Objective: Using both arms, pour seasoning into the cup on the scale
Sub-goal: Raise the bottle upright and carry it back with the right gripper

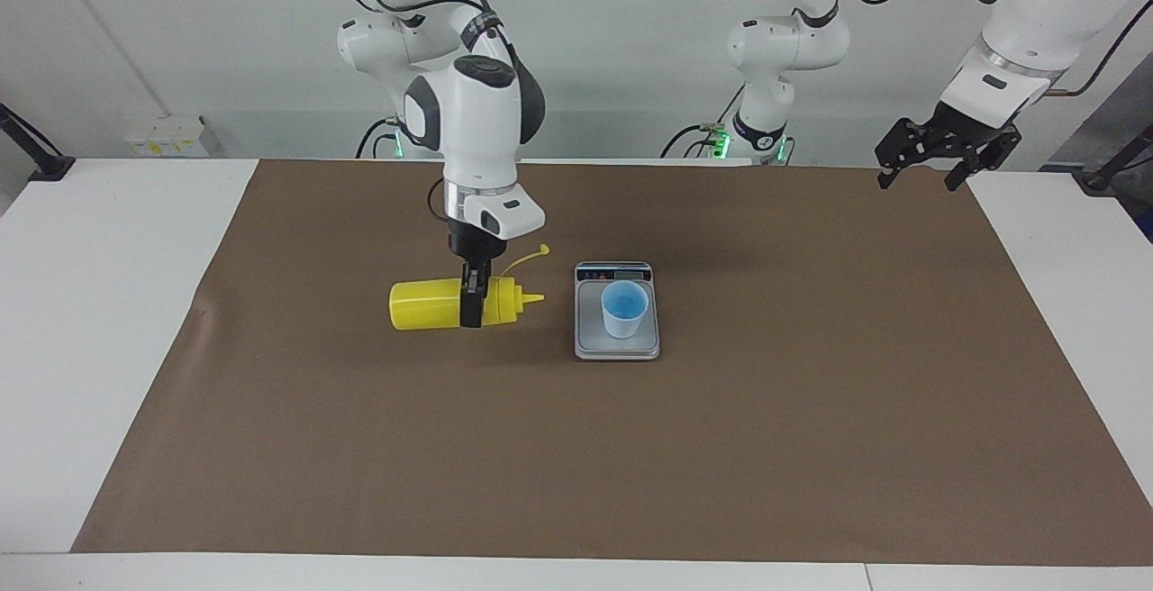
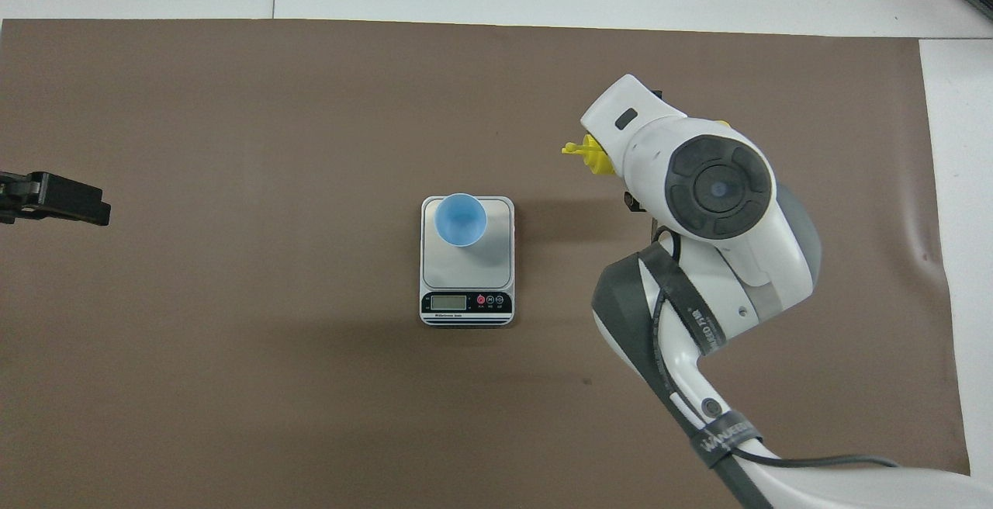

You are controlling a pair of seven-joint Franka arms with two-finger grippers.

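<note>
Brown mat point(image 1: 811, 447) foreground; upon it the scale point(image 1: 617, 339) bears the cup point(image 1: 624, 309). Beside it, toward the right arm's end, the seasoning bottle point(image 1: 428, 303) is held sideways in the air, the right gripper point(image 1: 472, 303) clenched around it. Carry it away from the cup and turn it upright. The left gripper point(image 1: 928, 168) waits released, aloft at the mat's edge.

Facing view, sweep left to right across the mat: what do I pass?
Bottle held sideways in the air, right hand shut on it, bottle's nozzle aimed at the scale, cup upright on the scale, then left hand open and waiting above the mat's edge.
</note>
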